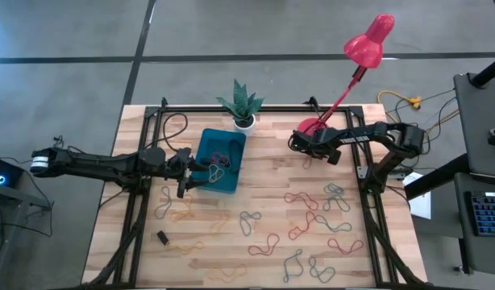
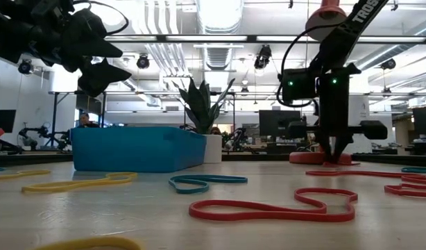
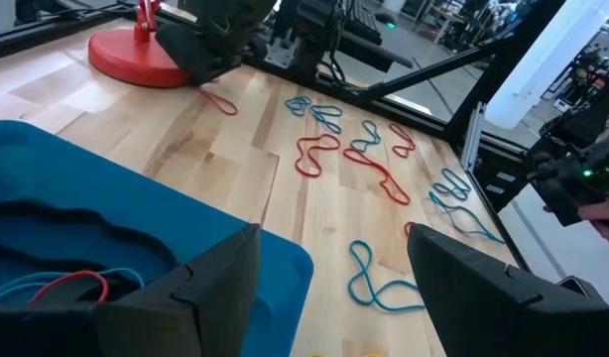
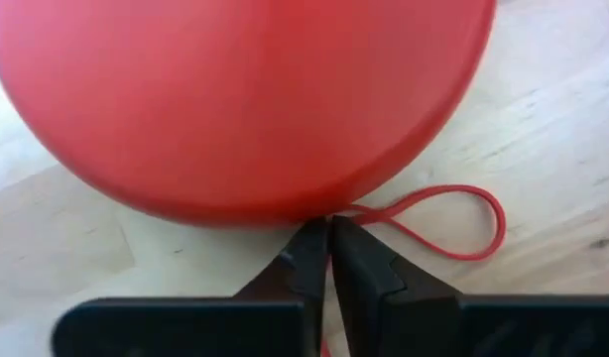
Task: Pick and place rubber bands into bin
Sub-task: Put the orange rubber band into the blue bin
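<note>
Many rubber bands point(image 1: 312, 217) in red, teal and yellow lie scattered flat over the wooden table. The teal-blue bin point(image 1: 207, 145) stands at the far middle with a few bands point(image 3: 66, 286) inside. My right gripper point(image 4: 329, 233) is down at the table, against the rim of the red lamp base point(image 4: 235, 99), shut on a red rubber band point(image 4: 463, 213). My left gripper point(image 3: 334, 288) hovers open above the bin's left edge, with nothing between its fingers. My right gripper pinches the red rubber band by one end point(image 4: 356, 210) between its two fingertips, right beside the lamp base's rim. The fingers come steeply from above. The band's other end is a loop point(image 4: 488, 223) that lies flat and slack on the table.
The red desk lamp point(image 1: 312, 127) stands at the far right, its arm slanting up over the table's edge. A white pot with a green plant point(image 1: 243, 109) stands behind the bin. A small black object point(image 1: 162, 237) lies near left. Black frame rails run along the table's sides.
</note>
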Robot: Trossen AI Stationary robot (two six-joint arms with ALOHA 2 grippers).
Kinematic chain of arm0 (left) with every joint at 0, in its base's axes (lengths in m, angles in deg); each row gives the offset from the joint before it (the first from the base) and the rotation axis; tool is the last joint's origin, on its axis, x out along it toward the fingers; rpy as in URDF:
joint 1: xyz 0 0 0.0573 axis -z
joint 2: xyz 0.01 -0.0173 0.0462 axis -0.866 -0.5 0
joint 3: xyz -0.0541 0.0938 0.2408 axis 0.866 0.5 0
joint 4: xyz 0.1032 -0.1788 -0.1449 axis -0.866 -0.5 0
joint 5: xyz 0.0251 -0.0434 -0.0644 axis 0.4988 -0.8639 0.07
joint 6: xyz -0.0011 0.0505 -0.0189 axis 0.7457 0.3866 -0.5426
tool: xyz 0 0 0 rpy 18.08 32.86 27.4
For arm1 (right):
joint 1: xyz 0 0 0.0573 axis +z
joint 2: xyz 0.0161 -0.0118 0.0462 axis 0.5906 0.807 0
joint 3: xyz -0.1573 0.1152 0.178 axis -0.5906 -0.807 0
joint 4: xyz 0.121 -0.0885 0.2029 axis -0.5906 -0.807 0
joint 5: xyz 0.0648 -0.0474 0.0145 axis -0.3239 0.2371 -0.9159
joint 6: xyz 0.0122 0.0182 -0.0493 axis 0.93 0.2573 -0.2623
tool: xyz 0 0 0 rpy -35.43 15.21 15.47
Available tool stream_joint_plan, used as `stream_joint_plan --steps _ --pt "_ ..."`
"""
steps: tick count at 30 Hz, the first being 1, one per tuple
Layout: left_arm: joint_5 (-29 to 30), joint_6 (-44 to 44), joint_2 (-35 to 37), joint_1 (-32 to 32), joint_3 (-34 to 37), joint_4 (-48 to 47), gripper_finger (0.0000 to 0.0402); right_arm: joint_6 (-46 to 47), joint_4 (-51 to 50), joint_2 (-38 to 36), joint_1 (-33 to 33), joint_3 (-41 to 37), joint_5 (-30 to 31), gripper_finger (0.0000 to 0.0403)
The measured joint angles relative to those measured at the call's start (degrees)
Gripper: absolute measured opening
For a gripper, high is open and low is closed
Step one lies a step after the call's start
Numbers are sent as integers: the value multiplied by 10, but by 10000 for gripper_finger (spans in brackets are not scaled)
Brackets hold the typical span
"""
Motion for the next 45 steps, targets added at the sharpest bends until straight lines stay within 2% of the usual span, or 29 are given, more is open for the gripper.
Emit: stream_joint_plan --steps 7,13,16,19,21,23,25,27,29,36,42,45 --pt "0 0 0 0 0 0 240 -3 33 -3 37 21 4 8" --pt "2 0 0 0 0 3 240 -14 38 -6 102 92 36 8" --pt "4 0 0 0 0 9 240 -60 56 -6 138 150 81 8" --pt "4 0 0 0 0 10 240 -150 73 -3 158 221 116 8" --pt "4 0 0 0 0 10 240 -200 29 6 156 265 120 8" --pt "5 0 0 0 0 10 240 -196 -63 24 145 288 116 8" --pt "5 0 0 0 0 10 240 -173 -132 43 133 288 64 8" --pt "5 0 0 0 0 10 240 -187 -136 47 126 271 -5 8" --pt "5 0 1 0 0 11 240 -209 -133 47 131 245 -42 8" --pt "5 0 2 0 0 11 240 -106 -124 18 137 137 -62 20" --pt "5 0 0 0 0 11 240 -67 -47 -2 105 93 -61 88" --pt "5 0 0 0 0 11 240 -24 -50 10 80 85 -42 124"
